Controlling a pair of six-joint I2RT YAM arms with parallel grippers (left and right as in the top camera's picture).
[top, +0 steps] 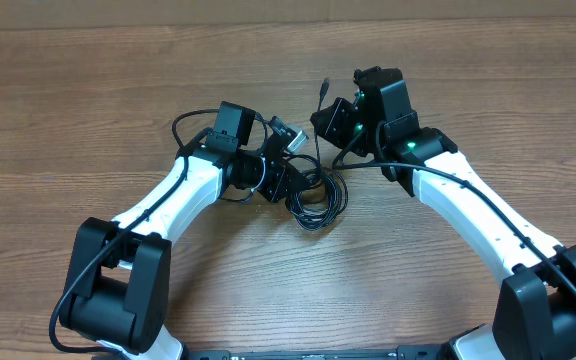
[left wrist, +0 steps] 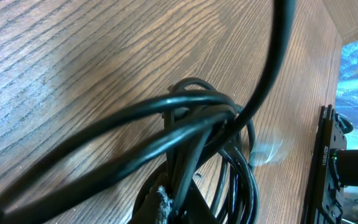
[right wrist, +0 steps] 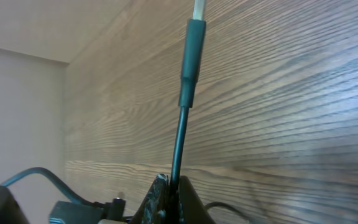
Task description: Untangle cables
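Note:
The cables lie as a tangle of thin black loops at the table's middle. My left gripper sits at the tangle's left edge, shut on a strand of it; the left wrist view shows the looped cables fanning out from the shut left gripper. My right gripper stands behind the tangle, shut on one cable end. That cable rises out of the shut right gripper to a black plug with a silver tip. The same plug points away from me in the overhead view.
A gripper part with a silver end lies beside my left wrist. Thicker black arm cables loop behind the left arm. The wooden table stretches out on all sides. A black frame edge shows at the right of the left wrist view.

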